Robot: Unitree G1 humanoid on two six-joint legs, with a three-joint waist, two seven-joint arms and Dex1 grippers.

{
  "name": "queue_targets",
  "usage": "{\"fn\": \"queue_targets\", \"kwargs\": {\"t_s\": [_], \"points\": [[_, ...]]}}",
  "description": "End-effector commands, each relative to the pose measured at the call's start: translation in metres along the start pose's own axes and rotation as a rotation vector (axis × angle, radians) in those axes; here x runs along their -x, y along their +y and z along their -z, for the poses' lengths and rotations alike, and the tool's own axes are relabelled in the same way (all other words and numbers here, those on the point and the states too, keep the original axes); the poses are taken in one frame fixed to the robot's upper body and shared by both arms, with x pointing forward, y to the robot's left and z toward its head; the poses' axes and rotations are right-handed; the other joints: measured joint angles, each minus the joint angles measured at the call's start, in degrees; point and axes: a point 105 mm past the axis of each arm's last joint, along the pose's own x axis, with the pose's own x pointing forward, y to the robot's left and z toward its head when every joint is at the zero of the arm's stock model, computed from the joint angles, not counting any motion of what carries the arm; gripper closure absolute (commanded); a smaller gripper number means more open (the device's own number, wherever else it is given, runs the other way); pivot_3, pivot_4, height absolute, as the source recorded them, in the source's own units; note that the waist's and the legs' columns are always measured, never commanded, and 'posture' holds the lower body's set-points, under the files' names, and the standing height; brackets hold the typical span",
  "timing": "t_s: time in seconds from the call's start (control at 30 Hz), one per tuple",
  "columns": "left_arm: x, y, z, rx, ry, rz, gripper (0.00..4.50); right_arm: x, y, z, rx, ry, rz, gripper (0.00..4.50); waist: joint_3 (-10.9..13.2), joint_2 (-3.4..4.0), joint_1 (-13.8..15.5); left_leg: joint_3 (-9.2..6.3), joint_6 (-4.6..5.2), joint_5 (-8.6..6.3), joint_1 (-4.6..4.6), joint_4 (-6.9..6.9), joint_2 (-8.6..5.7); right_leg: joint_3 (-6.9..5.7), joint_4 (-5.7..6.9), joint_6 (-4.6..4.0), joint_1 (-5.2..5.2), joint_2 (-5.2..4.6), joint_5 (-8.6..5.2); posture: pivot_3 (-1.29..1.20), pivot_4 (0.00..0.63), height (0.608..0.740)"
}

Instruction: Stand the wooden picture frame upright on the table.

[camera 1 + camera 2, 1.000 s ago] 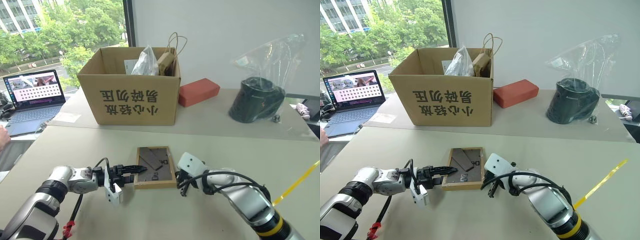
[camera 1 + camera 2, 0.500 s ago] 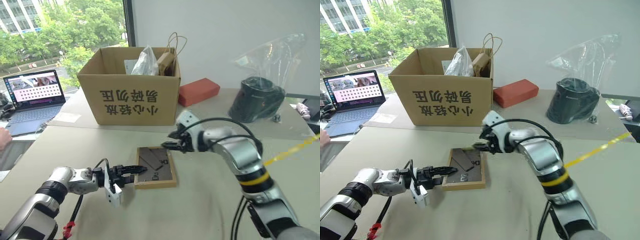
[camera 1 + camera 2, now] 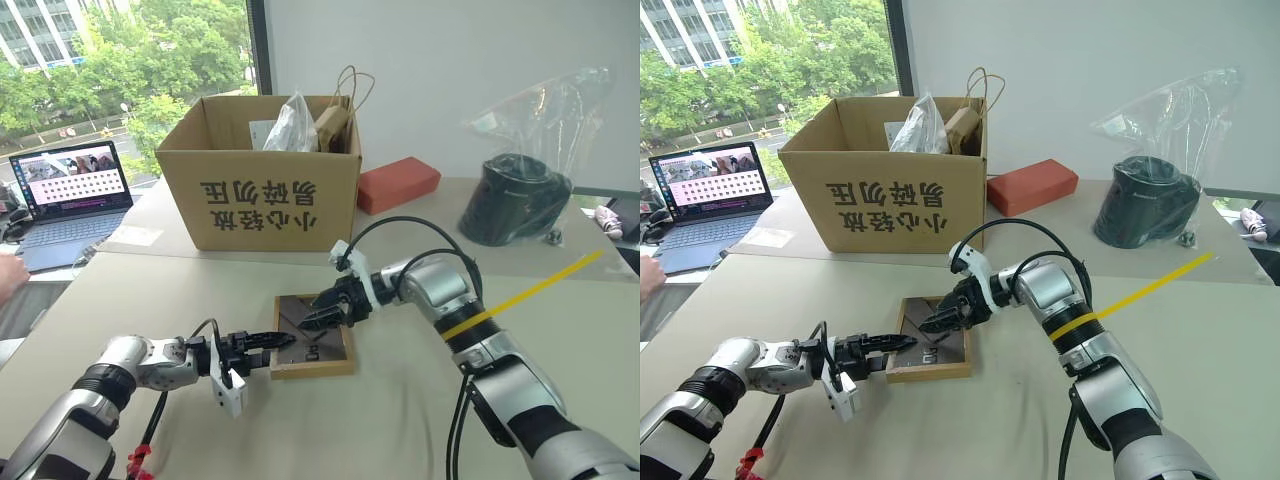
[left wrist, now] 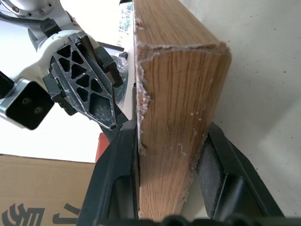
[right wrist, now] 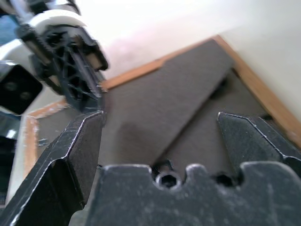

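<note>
The large cardboard box (image 3: 262,172) carries two rows of bold black characters on its front, printed upside down as seen from the head camera; they are not Latin letters and I cannot read them with certainty. The wooden picture frame (image 3: 312,336) lies flat on the beige counter (image 3: 400,420), dark back panel up, just in front of the box and well short of it, with some small black marks on the panel too small to read. The left gripper (image 3: 272,341) pinches the frame's near-left edge, one black finger above and one below; the left wrist view shows this closely, the raw light-wood corner (image 4: 174,94) wedged between the two pads, and the other gripper's ribbed finger beyond it. The right gripper (image 3: 937,321) hangs over the back panel with its fingers spread wide, holding nothing; the right wrist view looks between them onto the fold-out stand (image 5: 178,113) lying flat against the panel. Behind, on a second, slightly raised counter surface, sit a red brick-shaped block (image 3: 398,184) and a black object wrapped in clear plastic (image 3: 520,195). An open laptop (image 3: 65,195) stands at far left, its screen showing a grid of small pictures. A window (image 3: 120,60) looks out on green trees and buildings; the wall beside it is plain white.
</note>
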Motion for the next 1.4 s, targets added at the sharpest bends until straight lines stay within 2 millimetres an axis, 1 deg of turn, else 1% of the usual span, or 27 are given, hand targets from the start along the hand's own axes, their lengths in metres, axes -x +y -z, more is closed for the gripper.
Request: {"fn": "queue_targets", "kwargs": {"t_s": [0.03,0.2,0.3,0.43,0.53,0.6,0.7,0.77,0.83,0.87,0.9,0.93,0.97,1.0,1.03,1.07,1.13,1.17,1.2,1.23,1.27,1.33,1.4], "points": [[0.001,-0.036,-0.014,0.072,-0.033,0.131,3.31,-0.008,0.040,-0.015,0.005,-0.075,-0.206,0.02,0.00,0.01,-0.03,0.00,0.00,0.00,-0.01,0.00,0.00,0.00,0.00,-0.02,0.00,0.00,0.01,0.00,0.150,0.740],[0.001,-0.037,-0.016,0.080,-0.032,0.127,3.31,0.007,0.046,-0.029,0.043,-0.170,-0.192,0.02,0.01,0.02,0.14,-0.01,-0.01,0.00,-0.11,0.02,-0.01,-0.01,0.01,-0.03,-0.07,0.00,0.02,0.00,0.150,0.740],[0.001,-0.037,-0.016,0.081,-0.030,0.126,3.31,0.016,0.047,-0.030,0.058,-0.197,-0.177,0.02,0.05,0.08,0.11,-0.01,0.00,0.00,-0.21,0.02,-0.01,-0.01,0.03,-0.09,-0.21,0.00,0.05,0.00,0.150,0.740],[0.002,-0.037,-0.017,0.081,-0.028,0.124,3.31,0.023,0.045,-0.025,0.058,-0.205,-0.147,0.02,0.05,0.07,0.12,-0.02,-0.01,0.00,-0.28,0.02,-0.01,-0.02,0.01,-0.13,-0.25,0.00,0.07,0.00,0.150,0.740],[0.002,-0.036,-0.017,0.082,-0.031,0.125,3.31,0.026,0.034,-0.014,0.050,-0.185,-0.081,0.02,0.05,0.08,0.12,-0.01,-0.01,0.00,-0.27,0.02,-0.01,-0.02,0.02,-0.11,-0.26,0.00,0.07,0.00,0.150,0.740],[0.002,-0.037,-0.018,0.083,-0.033,0.126,3.31,0.032,0.022,-0.009,0.032,-0.180,-0.019,0.02,0.05,0.08,0.11,-0.01,-0.01,0.00,-0.26,0.02,0.00,-0.02,0.02,-0.09,-0.25,0.00,0.05,0.00,0.150,0.740],[0.001,-0.036,-0.018,0.084,-0.036,0.126,3.31,0.053,-0.001,0.000,0.027,-0.163,0.112,0.02,0.05,0.08,0.07,0.00,0.00,0.00,-0.19,0.02,0.00,-0.01,0.01,-0.04,-0.18,0.00,0.02,0.00,0.150,0.740],[0.001,-0.036,-0.018,0.085,-0.036,0.125,3.31,0.066,-0.008,0.003,0.021,-0.165,0.157,0.02,0.05,0.08,-0.04,0.01,0.00,0.00,-0.15,0.01,0.00,-0.01,0.01,-0.02,-0.16,0.00,0.01,0.00,0.150,0.740],[0.002,-0.036,-0.018,0.088,-0.037,0.126,3.31,0.088,-0.014,0.007,0.026,-0.172,0.218,0.02,0.06,0.09,-0.21,0.01,0.00,0.00,-0.15,0.01,0.00,0.00,0.02,-0.01,-0.16,0.00,0.00,0.00,0.150,0.740],[0.002,-0.036,-0.018,0.088,-0.038,0.126,3.31,0.095,-0.015,0.008,0.032,-0.172,0.238,0.02,0.06,0.09,-0.22,0.01,0.00,0.00,-0.15,0.02,0.00,0.00,0.02,-0.01,-0.16,0.00,0.00,0.00,0.150,0.740],[0.002,-0.036,-0.018,0.089,-0.037,0.127,3.31,0.107,-0.018,0.008,0.057,-0.176,0.296,0.02,0.05,0.09,-0.24,0.01,0.00,0.00,-0.15,0.02,0.00,0.00,0.02,-0.01,-0.15,0.00,0.00,0.00,0.150,0.740],[0.002,-0.036,-0.018,0.089,-0.037,0.127,3.31,0.118,-0.021,0.009,0.111,-0.172,0.365,0.02,0.06,0.09,-0.25,0.01,0.00,0.00,-0.14,0.02,0.00,0.00,0.01,-0.01,-0.13,0.00,0.00,0.00,0.150,0.740],[0.002,-0.035,-0.018,0.091,-0.036,0.124,3.31,0.129,-0.023,0.009,0.245,-0.152,0.453,0.02,0.05,0.09,-0.21,0.01,0.00,0.00,-0.14,0.02,0.00,0.00,0.00,0.02,-0.12,-0.01,-0.01,0.00,0.150,0.740],[0.002,-0.035,-0.018,0.092,-0.034,0.123,3.31,0.136,-0.022,0.009,0.344,-0.133,0.505,0.02,0.05,0.09,-0.09,0.01,0.00,0.00,-0.14,0.02,0.00,0.00,0.00,0.09,-0.12,-0.01,-0.05,0.00,0.150,0.740],[0.003,-0.035,-0.017,0.092,-0.033,0.121,3.31,0.140,-0.017,0.013,0.483,-0.091,0.550,0.02,0.05,0.09,-0.10,0.01,0.00,0.00,-0.16,0.02,0.00,-0.01,-0.01,0.19,-0.12,-0.01,-0.11,0.00,0.150,0.740],[0.003,-0.034,-0.017,0.093,-0.033,0.121,3.31,0.139,-0.009,0.019,0.597,-0.044,0.561,0.02,0.05,0.09,-0.03,0.03,0.00,0.00,-0.16,0.01,0.00,0.00,-0.04,0.22,-0.13,-0.01,-0.14,0.00,0.150,0.740],[0.004,-0.034,-0.017,0.096,-0.031,0.121,3.31,0.132,0.007,0.032,0.755,0.012,0.531,0.02,0.05,0.09,-0.20,0.05,0.01,-0.01,-0.15,-0.01,0.01,0.01,-0.07,0.29,-0.13,-0.01,-0.17,0.00,0.150,0.740],[0.004,-0.034,-0.017,0.096,-0.033,0.121,3.31,0.126,0.012,0.042,0.916,0.083,0.538,0.02,0.05,0.10,-0.38,0.07,0.01,-0.01,-0.14,-0.01,0.01,0.02,-0.07,0.29,-0.12,-0.01,-0.18,0.00,0.150,0.740],[0.004,-0.034,-0.018,0.095,-0.035,0.121,3.31,0.120,0.016,0.051,1.033,0.129,0.530,0.02,0.05,0.10,-0.45,0.09,0.01,-0.01,-0.13,0.01,0.01,0.03,-0.06,0.29,-0.10,-0.01,-0.18,0.00,0.150,0.740],[0.004,-0.033,-0.017,0.094,-0.032,0.116,3.31,0.111,0.023,0.062,1.132,0.169,0.484,0.02,0.05,0.10,-0.58,0.10,0.01,-0.01,-0.08,0.04,0.01,0.04,-0.04,0.29,-0.07,-0.01,-0.18,0.00,0.150,0.740],[0.004,-0.032,-0.016,0.092,-0.031,0.112,3.31,0.102,0.030,0.068,1.232,0.177,0.463,0.02,0.05,0.10,-0.61,0.11,0.00,0.00,-0.06,0.06,0.01,0.04,-0.04,0.29,-0.02,-0.02,-0.18,0.00,0.150,0.740],[0.004,-0.030,-0.015,0.091,-0.029,0.108,3.31,0.092,0.038,0.070,1.358,0.154,0.455,0.02,0.05,0.09,-0.86,0.13,0.00,0.00,0.00,0.08,0.01,0.06,-0.04,0.30,0.02,-0.01,-0.17,0.00,0.150,0.740],[0.004,-0.030,-0.015,0.092,-0.030,0.109,3.31,0.082,0.047,0.068,1.495,0.105,0.464,0.02,0.06,0.09,-0.97,0.14,-0.01,0.01,0.04,0.09,0.01,0.08,-0.02,0.30,0.05,-0.01,-0.17,0.00,0.150,0.740]]}}
